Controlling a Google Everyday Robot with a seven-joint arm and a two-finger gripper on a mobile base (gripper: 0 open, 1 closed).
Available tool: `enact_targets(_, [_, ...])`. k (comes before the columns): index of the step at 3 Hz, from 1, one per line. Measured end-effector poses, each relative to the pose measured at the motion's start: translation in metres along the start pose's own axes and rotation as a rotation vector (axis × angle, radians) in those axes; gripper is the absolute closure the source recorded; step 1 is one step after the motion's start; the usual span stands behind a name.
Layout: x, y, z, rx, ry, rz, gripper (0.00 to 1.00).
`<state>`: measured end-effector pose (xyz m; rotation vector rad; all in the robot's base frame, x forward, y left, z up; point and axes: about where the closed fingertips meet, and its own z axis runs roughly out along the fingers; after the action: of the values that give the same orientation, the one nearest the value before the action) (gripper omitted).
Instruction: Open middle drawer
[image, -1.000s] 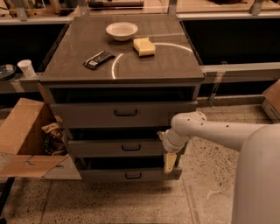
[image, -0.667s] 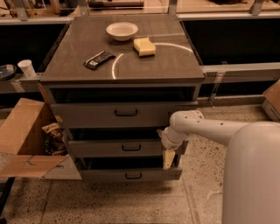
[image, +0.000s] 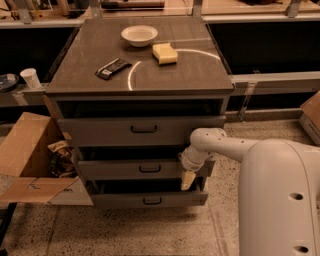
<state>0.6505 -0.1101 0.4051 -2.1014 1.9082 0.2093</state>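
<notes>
The grey cabinet has three drawers. The middle drawer (image: 120, 169) is a wide shallow grey front with a small black bar handle (image: 150, 169), and it stands slightly out from the cabinet body. My gripper (image: 188, 179) hangs down from the white arm at the drawer's right end, to the right of the handle, pale fingers pointing down over the drawer's lower edge. The top drawer (image: 100, 131) and the lowest drawer (image: 120, 200) also stand a little forward.
On the cabinet top lie a white bowl (image: 139, 35), a yellow sponge (image: 165, 53) and a dark snack bar (image: 113, 68). An open cardboard box (image: 25, 155) sits on the floor to the left. A white cup (image: 31, 78) stands on a shelf behind.
The arm and gripper have shifted slightly left along the middle drawer's right end. The drawers have not visibly moved.
</notes>
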Motion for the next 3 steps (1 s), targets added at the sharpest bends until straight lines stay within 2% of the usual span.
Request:
enact_targets(1, [0.0036,0.006,0.0064,-0.014,-0.005,0.005,0.42])
enact_targets(3, [0.002,0.0058,0.0001,-0.012,-0.005,0.005,0.89])
